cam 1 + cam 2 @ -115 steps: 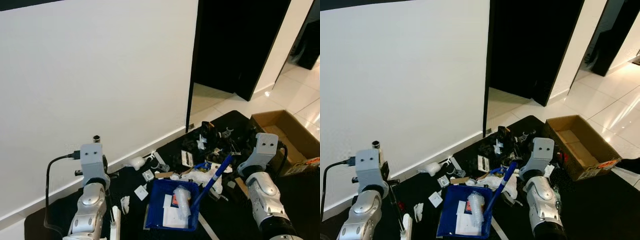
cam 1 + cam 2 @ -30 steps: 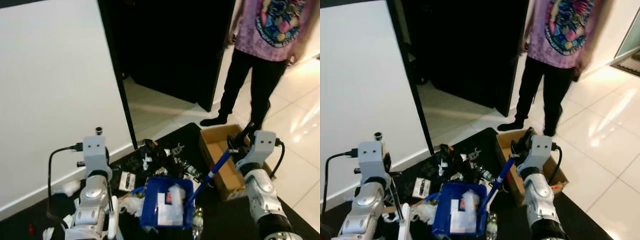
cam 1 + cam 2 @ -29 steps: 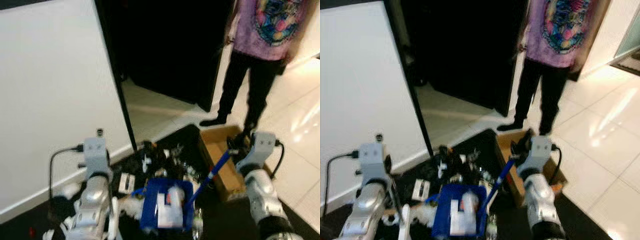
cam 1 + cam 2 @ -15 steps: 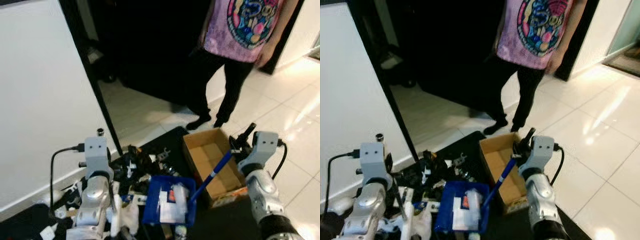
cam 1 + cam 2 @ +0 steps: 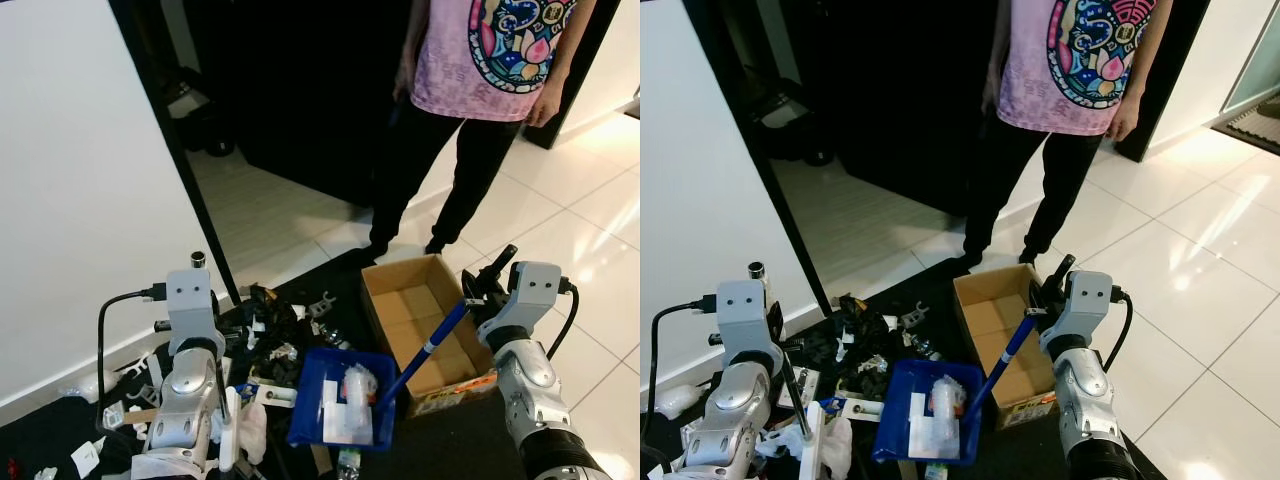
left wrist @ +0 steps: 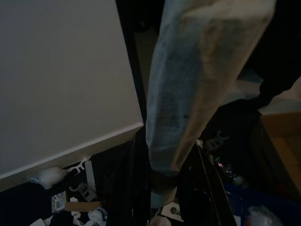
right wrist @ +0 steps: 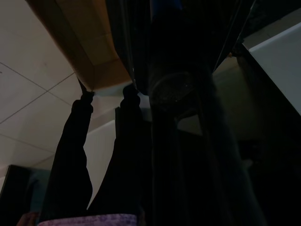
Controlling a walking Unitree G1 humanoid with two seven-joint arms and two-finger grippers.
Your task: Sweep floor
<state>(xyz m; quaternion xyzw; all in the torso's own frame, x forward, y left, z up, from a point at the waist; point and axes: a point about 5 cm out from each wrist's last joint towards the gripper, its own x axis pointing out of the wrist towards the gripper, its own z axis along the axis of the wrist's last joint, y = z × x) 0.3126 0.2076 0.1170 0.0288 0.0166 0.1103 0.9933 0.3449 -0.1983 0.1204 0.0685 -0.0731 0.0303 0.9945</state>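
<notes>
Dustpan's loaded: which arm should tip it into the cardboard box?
Right. The right end effector holds the blue handle of the dustpan, beside the cardboard box. The left end effector grips a pale handle, farther from the box.

A home interior was shown, likely a hallway: glossy white floor tiles (image 5: 1200, 270), a plain white wall (image 5: 80, 180) with a skirting board and a dark open doorway (image 5: 290, 90) were seen. A black mat (image 5: 340, 275) strewn with small household litter (image 5: 265, 330) was laid on the floor, with a cardboard box (image 5: 420, 315) beside it, and a person (image 5: 1060, 110) in a T-shirt was stood by the doorway
</notes>
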